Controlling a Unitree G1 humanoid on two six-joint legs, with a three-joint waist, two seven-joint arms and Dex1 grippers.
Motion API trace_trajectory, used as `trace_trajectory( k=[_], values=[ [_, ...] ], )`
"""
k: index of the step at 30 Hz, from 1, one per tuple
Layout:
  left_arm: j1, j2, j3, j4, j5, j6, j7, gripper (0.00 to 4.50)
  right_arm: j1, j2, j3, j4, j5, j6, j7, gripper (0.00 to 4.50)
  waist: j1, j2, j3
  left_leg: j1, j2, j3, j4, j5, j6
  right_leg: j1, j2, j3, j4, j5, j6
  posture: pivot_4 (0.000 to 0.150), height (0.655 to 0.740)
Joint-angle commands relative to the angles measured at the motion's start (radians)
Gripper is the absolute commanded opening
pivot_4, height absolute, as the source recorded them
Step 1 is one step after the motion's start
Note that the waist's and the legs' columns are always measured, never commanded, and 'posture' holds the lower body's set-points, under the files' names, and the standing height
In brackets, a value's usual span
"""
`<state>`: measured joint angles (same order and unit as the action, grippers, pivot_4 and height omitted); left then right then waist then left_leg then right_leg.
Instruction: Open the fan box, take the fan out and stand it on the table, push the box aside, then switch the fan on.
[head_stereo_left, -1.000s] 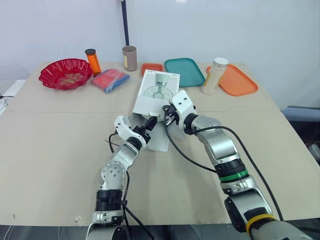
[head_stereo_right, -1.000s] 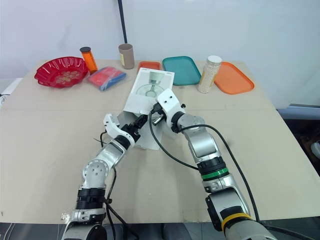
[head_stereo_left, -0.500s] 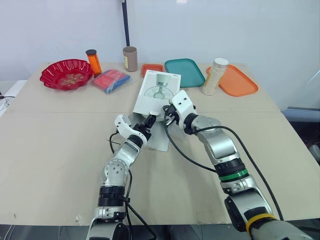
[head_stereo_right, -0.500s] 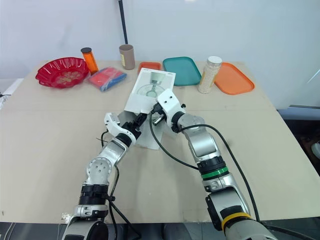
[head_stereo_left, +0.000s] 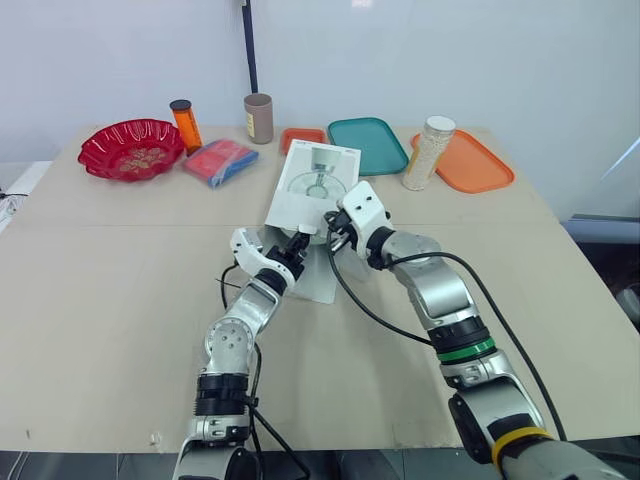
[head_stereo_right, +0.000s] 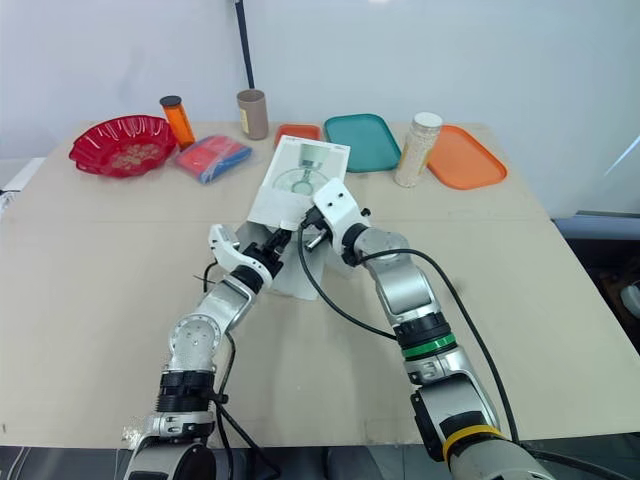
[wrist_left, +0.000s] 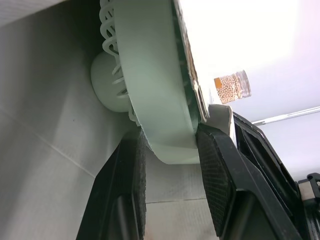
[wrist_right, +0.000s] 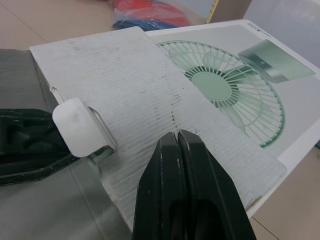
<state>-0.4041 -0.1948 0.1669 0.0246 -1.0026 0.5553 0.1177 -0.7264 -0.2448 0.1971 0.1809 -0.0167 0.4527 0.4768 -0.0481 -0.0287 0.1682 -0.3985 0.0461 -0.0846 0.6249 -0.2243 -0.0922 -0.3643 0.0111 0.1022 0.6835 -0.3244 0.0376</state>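
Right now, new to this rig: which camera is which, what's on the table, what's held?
It's a humanoid robot with two arms. The two wide pictures come from its head camera, the two close-ups from its wrist cameras. On the table: the fan box, a red bowl, an orange bottle, a brown tube, a blue-red packet, a teal tray, a big orange tray, a jar of beads. The left gripper grips the rim of the green fan inside the box. The right gripper is shut, over the box flap.

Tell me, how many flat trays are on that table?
3, all along the far edge: a small red-orange tray, a teal tray right of it, and an orange tray farthest right. None looks hidden.
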Motion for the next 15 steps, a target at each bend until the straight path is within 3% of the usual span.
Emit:
trace_trajectory(
  k=[1, 8, 15],
  values=[
    [0.105, -0.032, 0.006, -0.149, -0.065, 0.078, 0.1, 1.05, 0.032, 0.017, 0.014, 0.019, -0.016, 0.09, -0.024, 0.0, 0.0, 0.0, 0.0, 0.0, 0.0, 0.0, 0.0, 0.0, 0.0, 0.0, 0.0, 0.0, 0.0, 0.0, 0.0, 0.15, 0.74],
    [0.11, 0.035, 0.07, -0.214, -0.158, 0.145, 0.213, 1.05, 0.023, 0.051, 0.017, -0.002, -0.015, 0.152, -0.053, 0.0, 0.001, 0.0, 0.0, 0.0, 0.0, 0.001, -0.001, 0.0, 0.0, 0.0, 0.0, 0.0, 0.0, 0.0, 0.0, 0.15, 0.74],
    [0.153, 0.04, 0.079, -0.301, -0.274, 0.154, 0.35, 1.05, 0.012, 0.074, 0.025, -0.008, -0.022, 0.196, -0.077, 0.0, 0.0, 0.0, 0.0, 0.001, 0.0, 0.001, -0.001, 0.0, 0.0, 0.0, 0.0, 0.001, 0.0, 0.0, 0.0, 0.15, 0.74]
  ],
)
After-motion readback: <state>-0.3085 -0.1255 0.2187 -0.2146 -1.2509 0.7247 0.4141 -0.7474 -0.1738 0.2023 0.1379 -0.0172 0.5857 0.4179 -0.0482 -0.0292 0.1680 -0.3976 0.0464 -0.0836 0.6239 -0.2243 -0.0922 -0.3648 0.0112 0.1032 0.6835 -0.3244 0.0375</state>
